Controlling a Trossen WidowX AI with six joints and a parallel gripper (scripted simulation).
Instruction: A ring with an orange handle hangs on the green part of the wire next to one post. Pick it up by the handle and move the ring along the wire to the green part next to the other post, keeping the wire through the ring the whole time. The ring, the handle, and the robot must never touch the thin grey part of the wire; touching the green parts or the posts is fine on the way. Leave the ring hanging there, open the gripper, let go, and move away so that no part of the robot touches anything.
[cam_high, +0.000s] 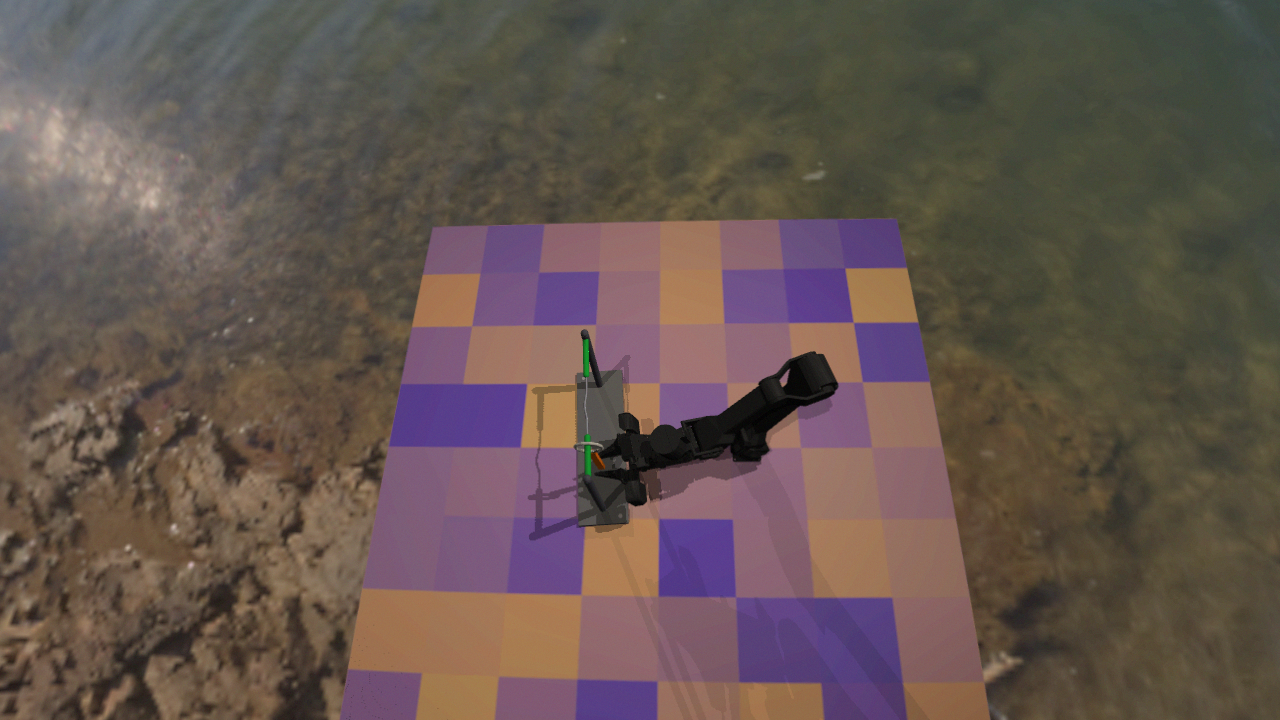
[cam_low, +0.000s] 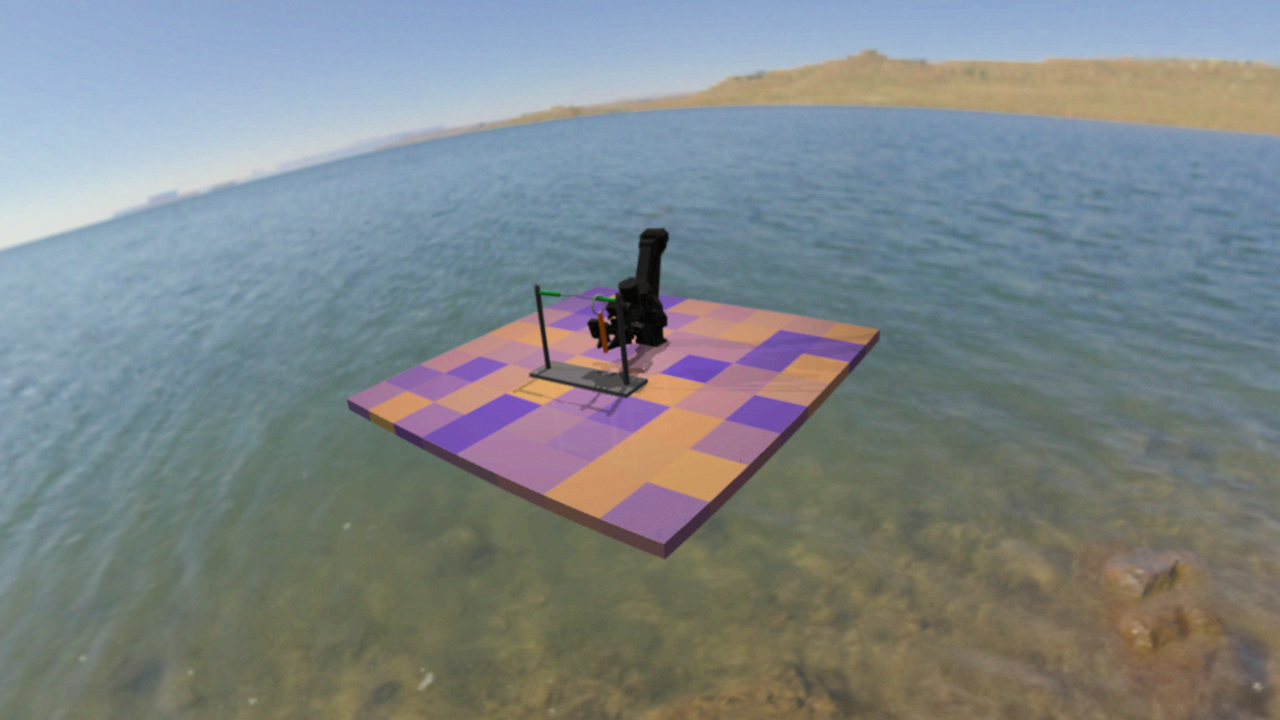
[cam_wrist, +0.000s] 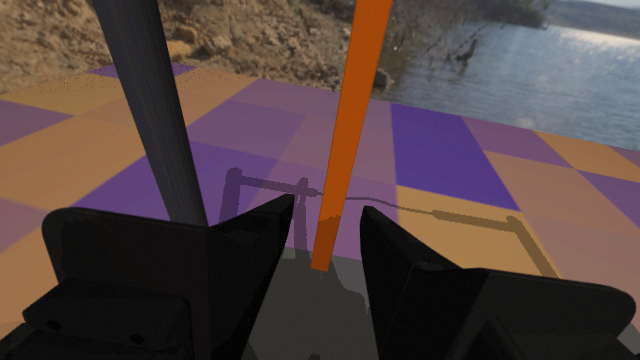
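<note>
Black parallel-jaw gripper (cam_wrist: 326, 220) parted, fingers clear on both sides of the slim orange handle (cam_wrist: 350, 130), gripping nothing. Thin pale ring (cam_high: 586, 442) hanging on the green wire section (cam_high: 588, 460) next to the near dark post (cam_wrist: 150, 110), above the grey base plate (cam_high: 617, 402) on the purple-and-orange checkered platform (cam_high: 447, 626).

Orange handle (cam_wrist: 350, 130) hangs (untouched) between parted fingers.
</note>
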